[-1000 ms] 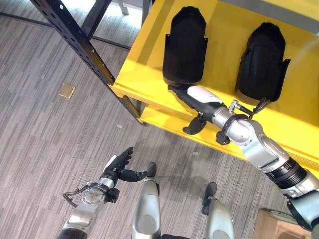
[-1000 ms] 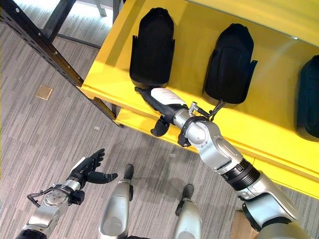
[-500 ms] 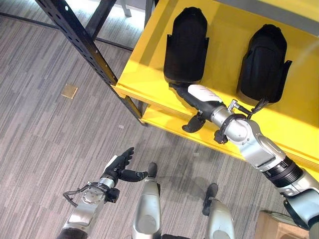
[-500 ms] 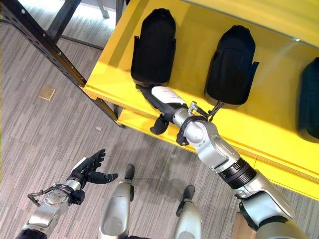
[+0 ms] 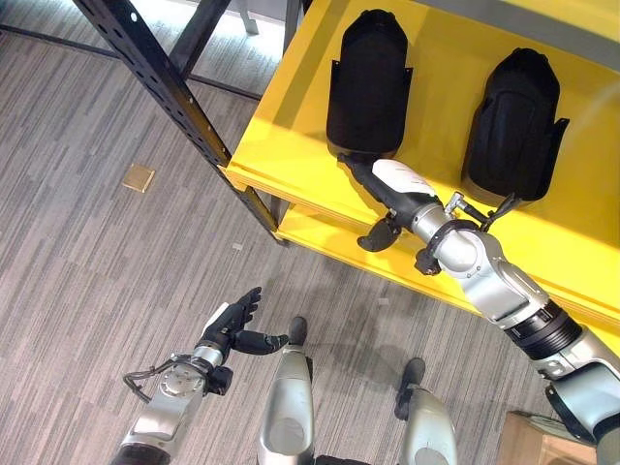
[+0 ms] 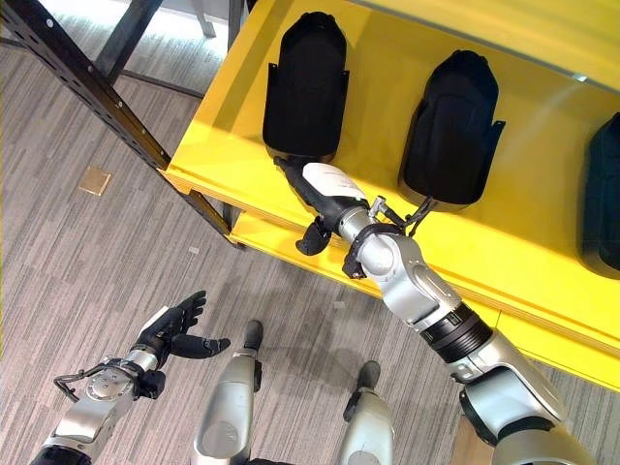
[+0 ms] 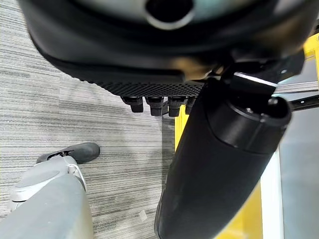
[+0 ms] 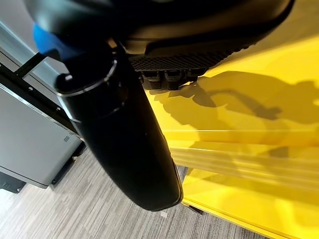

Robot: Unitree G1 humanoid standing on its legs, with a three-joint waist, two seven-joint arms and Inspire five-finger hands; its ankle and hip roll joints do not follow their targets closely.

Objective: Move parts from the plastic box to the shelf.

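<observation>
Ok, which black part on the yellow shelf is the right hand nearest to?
On the yellow shelf, take the black part closest to the dark upright post. The right hand sits at its near end, by the shelf's front edge; its neighbour lies farther right.

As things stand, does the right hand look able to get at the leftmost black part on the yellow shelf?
Probably yes: the right hand is open at the shelf edge, just before that part, with nothing between.

right hand (image 5: 387,189) reaches forward with straight fingers, left hand (image 5: 232,325) hangs low, fingers relaxed.
</observation>
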